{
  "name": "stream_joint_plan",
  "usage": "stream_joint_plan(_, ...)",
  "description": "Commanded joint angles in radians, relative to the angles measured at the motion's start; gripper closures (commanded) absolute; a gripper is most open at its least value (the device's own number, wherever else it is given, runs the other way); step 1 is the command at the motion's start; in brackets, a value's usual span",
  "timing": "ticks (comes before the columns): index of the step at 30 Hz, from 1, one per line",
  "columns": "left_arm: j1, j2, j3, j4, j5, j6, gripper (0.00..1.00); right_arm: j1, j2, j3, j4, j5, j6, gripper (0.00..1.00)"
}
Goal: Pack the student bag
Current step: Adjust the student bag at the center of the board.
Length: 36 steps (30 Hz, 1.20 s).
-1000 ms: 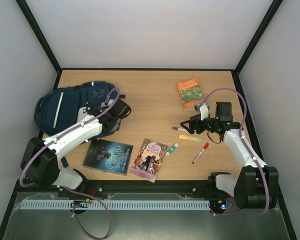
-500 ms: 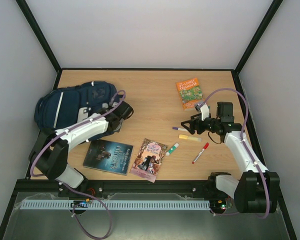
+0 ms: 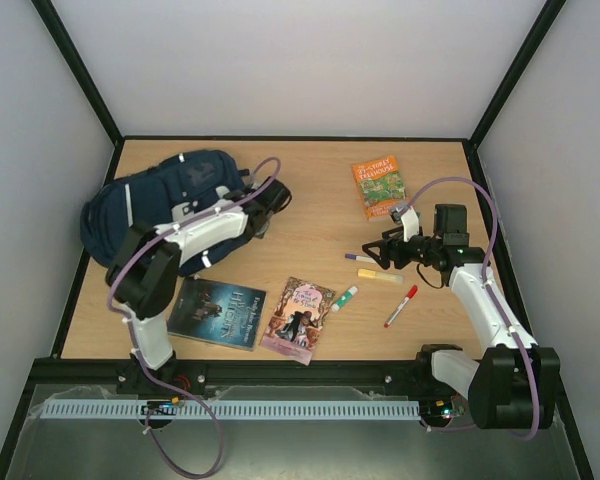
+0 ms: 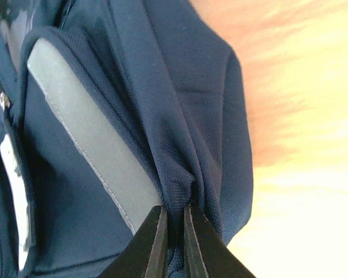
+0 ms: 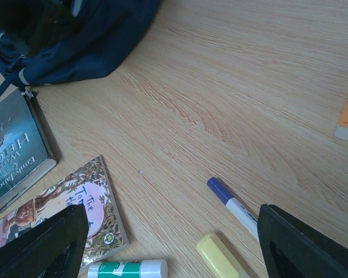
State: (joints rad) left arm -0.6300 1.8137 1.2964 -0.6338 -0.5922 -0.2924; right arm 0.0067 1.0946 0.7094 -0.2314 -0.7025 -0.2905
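Top external: we see one navy student bag (image 3: pixel 150 205), white-striped, at the table's (image 3: pixel 310 190) far left, plus three books (image 3: pixel 217 312) and four markers (image 3: pixel 401 305).
Left wrist: our left pincer (image 4: pixel 175 211) pinches the bag's fabric beside a grey stripe (image 4: pixel 87 139).
Right wrist: our right pincer (image 5: pixel 174 243) gapes wide, empty.

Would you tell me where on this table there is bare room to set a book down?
Mid-table is bare, between the student bag and the orange book, back to the far edge. The near side is crowded: dark book, pink book, and markers by the right gripper.
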Motion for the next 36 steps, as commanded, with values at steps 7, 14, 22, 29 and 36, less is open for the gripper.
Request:
stream_joint_plan(7, -0.08, 0.375, 0.538, 0.057, 0.262, 0.053, 0.96, -0.004, 0.002, 0.002, -0.036, -0.007, -0.019, 0.2)
stream_joint_plan(14, -0.069, 0.314, 0.622, 0.024, 0.385, 0.044, 0.27, -0.005, 0.005, -0.001, -0.036, 0.005, -0.019, 0.2)
stream_joint_plan(22, 0.208, -0.188, 0.067, 0.216, 0.441, -0.156, 0.01, -0.004, 0.013, 0.005, -0.041, -0.011, -0.021, 0.2)
stream_joint_plan(29, 0.633, -0.344, -0.238, 0.255, 0.539, -0.318, 0.01, -0.004, 0.005, 0.006, -0.045, -0.016, -0.022, 0.2)
stream_joint_plan(36, 0.841, -0.309, -0.393, 0.333, 0.557, -0.436, 0.01, -0.004, -0.006, 0.005, -0.049, -0.018, -0.022, 0.2)
